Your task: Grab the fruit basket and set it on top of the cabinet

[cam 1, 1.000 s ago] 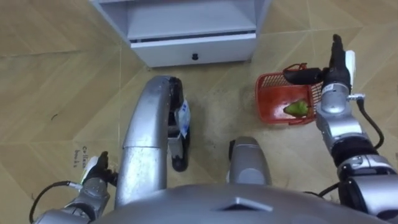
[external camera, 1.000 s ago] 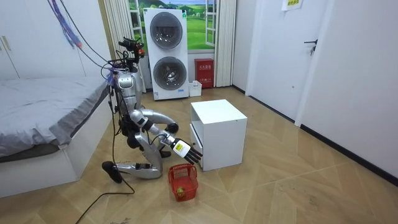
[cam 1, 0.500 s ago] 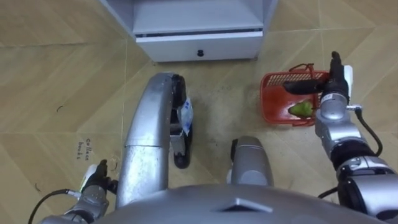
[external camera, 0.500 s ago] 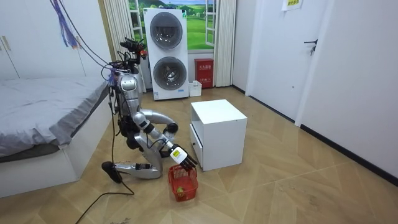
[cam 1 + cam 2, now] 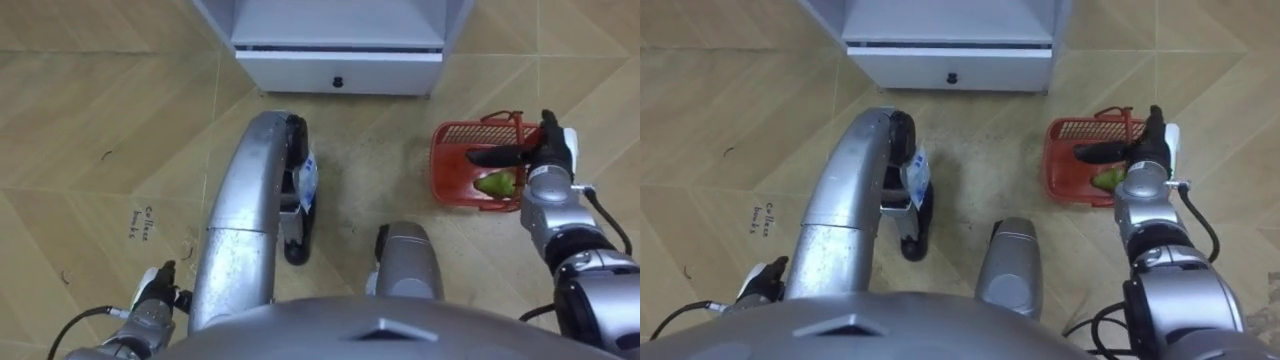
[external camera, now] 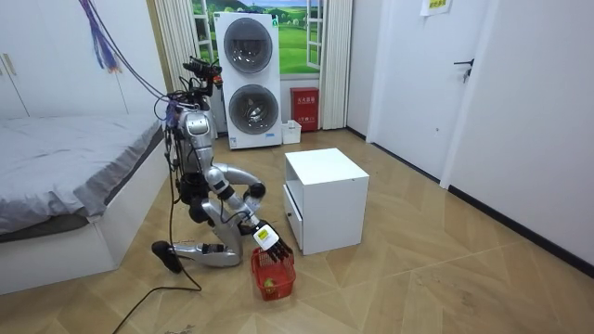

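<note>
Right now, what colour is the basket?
The basket is red, holding a green fruit. Best in the left eye view.

Red plastic fruit basket [image 5: 462,190], lattice walls, faint gloss; the green fruit [image 5: 497,184] inside looks smooth and waxy. Right hand [image 5: 548,160]: matt black fingers, silvery metal wrist. Wood parquet floor [image 5: 100,120], satin sheen (scuffed grey mid-scene). Far cabinet [image 5: 335,40]: smooth matt white.

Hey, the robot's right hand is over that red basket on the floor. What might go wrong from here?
1. The right hand is open above the right side of the red basket; closing there may catch only the rim and tip it, rolling the green fruit out.
2. A nudge might slide the basket across the wooden floor.
3. The left hand sits far off, low at the robot's left, so it likely can't steady things.
</note>
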